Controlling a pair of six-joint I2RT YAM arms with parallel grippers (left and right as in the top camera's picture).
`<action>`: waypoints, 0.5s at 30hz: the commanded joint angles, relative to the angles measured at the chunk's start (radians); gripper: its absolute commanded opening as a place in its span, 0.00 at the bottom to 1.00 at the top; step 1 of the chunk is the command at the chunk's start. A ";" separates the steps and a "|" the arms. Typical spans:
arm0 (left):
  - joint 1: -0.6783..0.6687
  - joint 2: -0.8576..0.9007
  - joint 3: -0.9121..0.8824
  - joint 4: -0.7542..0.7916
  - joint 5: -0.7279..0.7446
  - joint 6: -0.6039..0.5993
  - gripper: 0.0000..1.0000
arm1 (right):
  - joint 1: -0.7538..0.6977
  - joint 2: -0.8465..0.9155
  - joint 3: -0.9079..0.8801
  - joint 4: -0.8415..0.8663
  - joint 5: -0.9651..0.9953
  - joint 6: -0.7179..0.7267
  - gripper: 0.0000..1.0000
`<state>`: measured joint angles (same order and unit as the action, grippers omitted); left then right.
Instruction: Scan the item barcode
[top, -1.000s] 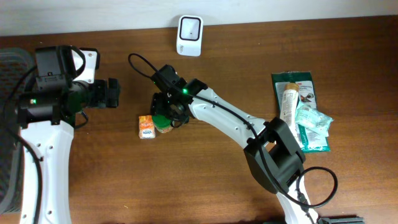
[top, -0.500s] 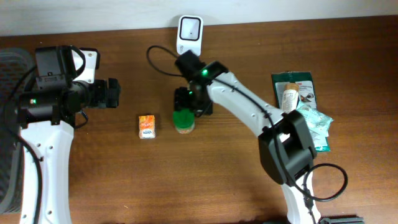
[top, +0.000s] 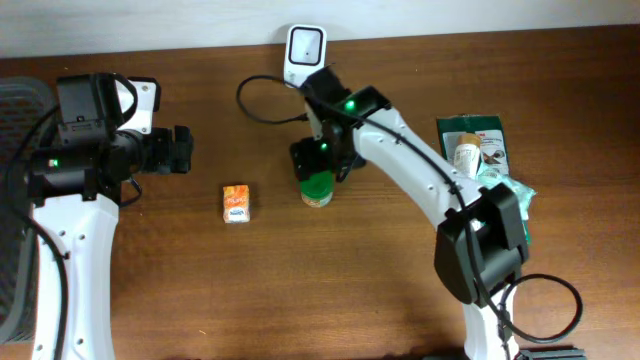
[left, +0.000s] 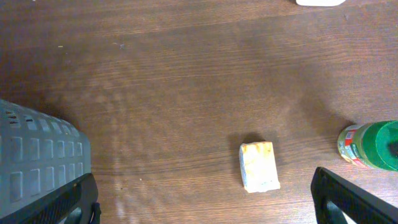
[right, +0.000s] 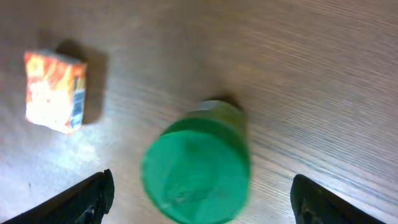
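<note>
Now, green-capped jar (right: 196, 168) (upright) within spread right end effector (right: 202, 200).

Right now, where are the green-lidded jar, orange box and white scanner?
green-lidded jar (right: 196, 169): right wrist view, centre of lid.
orange box (left: 259, 166): left wrist view, top face.
white scanner (top: 305, 46): overhead view, its face.

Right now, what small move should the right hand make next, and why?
Probably lift the right hand straight up, clear of the green-lidded jar. Its fingers stand wide of the lid, touching nothing, and the jar stands on the table before the white scanner.
</note>
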<state>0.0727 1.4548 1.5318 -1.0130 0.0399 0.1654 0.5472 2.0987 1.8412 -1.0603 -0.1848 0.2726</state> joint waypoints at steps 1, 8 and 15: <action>0.004 -0.002 0.008 0.001 -0.003 0.016 0.99 | 0.039 -0.026 -0.008 0.003 0.032 -0.082 0.87; 0.004 -0.002 0.008 0.001 -0.003 0.016 0.99 | 0.055 -0.003 -0.010 -0.033 0.096 -0.013 0.87; 0.004 -0.002 0.008 0.001 -0.003 0.016 0.99 | 0.058 0.039 -0.010 -0.006 0.115 0.160 0.86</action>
<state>0.0727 1.4548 1.5318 -1.0126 0.0399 0.1654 0.5987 2.1052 1.8397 -1.0775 -0.0940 0.3534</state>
